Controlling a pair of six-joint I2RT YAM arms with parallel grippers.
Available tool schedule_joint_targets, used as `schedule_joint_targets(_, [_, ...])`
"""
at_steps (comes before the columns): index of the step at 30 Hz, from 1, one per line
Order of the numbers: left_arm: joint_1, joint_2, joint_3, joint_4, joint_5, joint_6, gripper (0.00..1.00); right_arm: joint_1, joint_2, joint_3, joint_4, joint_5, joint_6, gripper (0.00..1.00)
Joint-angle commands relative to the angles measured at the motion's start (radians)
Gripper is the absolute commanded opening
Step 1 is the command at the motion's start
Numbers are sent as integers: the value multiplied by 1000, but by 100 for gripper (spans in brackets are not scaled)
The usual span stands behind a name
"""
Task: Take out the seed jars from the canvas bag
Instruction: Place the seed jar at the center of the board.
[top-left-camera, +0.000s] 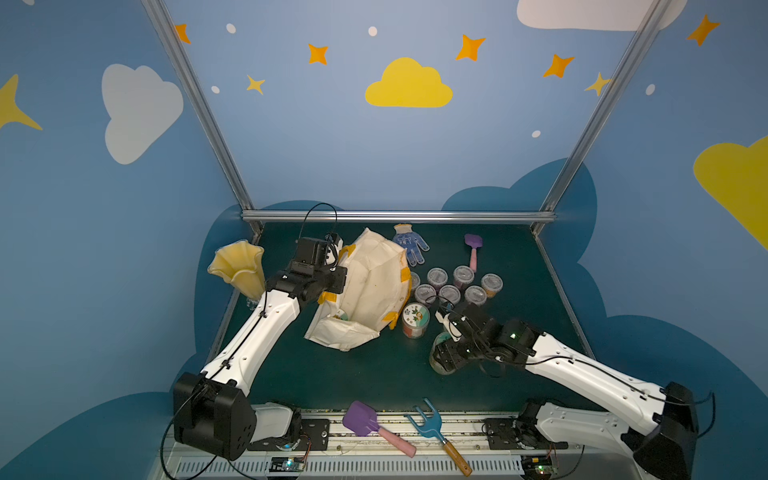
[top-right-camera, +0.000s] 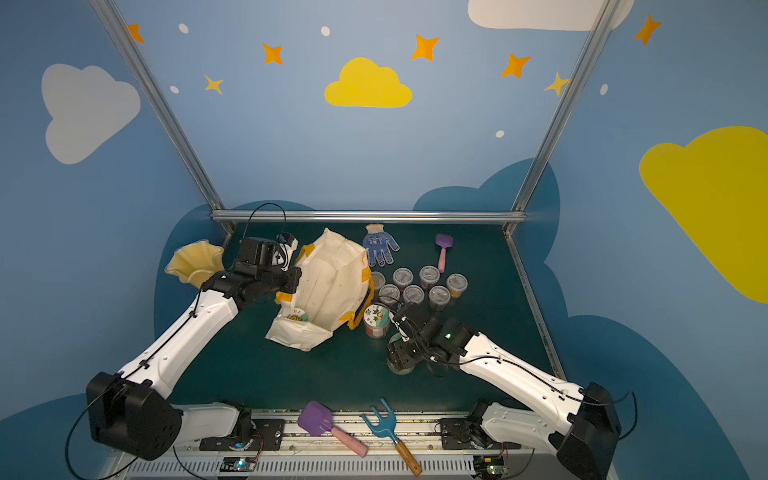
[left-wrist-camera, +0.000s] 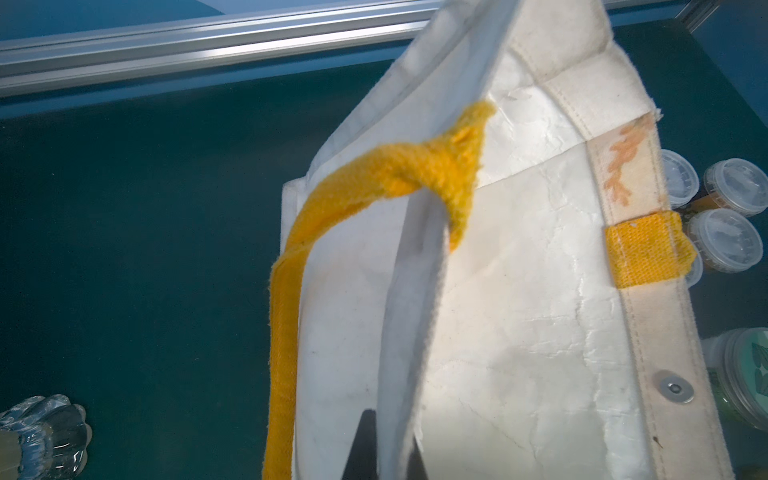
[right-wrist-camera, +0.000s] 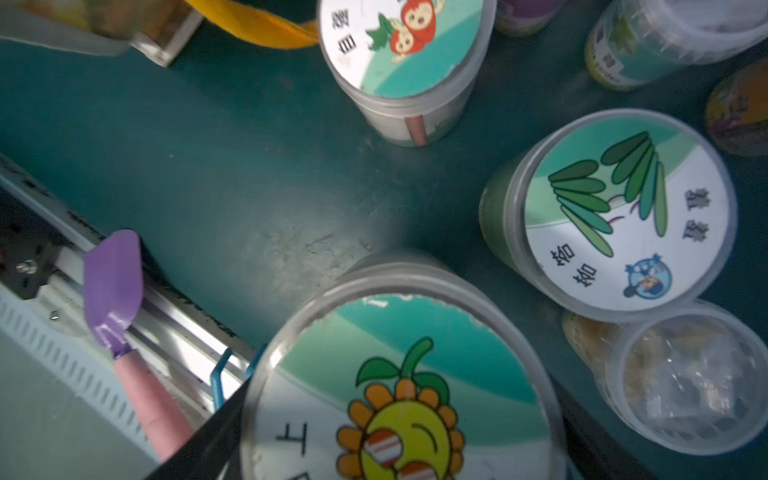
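Observation:
The cream canvas bag (top-left-camera: 374, 286) (top-right-camera: 328, 282) stands open, its mouth facing up. A pictured jar lid (top-left-camera: 341, 316) shows inside that mouth. My left gripper (top-left-camera: 340, 262) (left-wrist-camera: 390, 424) is shut on a fold of the bag's wall (left-wrist-camera: 519, 291) near an orange-yellow handle (left-wrist-camera: 291, 291). Right of the bag, my right gripper (top-left-camera: 442, 357) (right-wrist-camera: 401, 386) is shut on a large seed jar with a sunflower lid (right-wrist-camera: 399, 432), a finger on each side. Another large jar (top-left-camera: 415, 319) (right-wrist-camera: 403, 45) stands beside the bag, and a leaf-lidded one (right-wrist-camera: 623, 216) is close by. Several small seed cups (top-left-camera: 457, 282) cluster behind.
A yellow ruffled vase (top-left-camera: 239, 264) stands at the left edge behind my left arm. A blue dotted glove (top-left-camera: 409, 245) and a small purple shovel (top-left-camera: 473, 247) lie at the back. At the front rail lie a purple shovel (top-left-camera: 365, 419) and a blue hand fork (top-left-camera: 432, 424).

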Motion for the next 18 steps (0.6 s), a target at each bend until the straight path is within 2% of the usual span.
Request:
schedule_joint_targets(1, [8, 6, 20, -24, 5, -3, 5, 12, 17, -23, 104, 64, 24, 65])
schedule_joint_targets(11, [9, 6, 19, -26, 7, -2, 5, 58, 116, -57, 190, 127, 68, 67])
schedule_joint_targets(18, [8, 8, 21, -29, 9, -1, 5, 71, 123, -59, 191, 145, 98, 80])
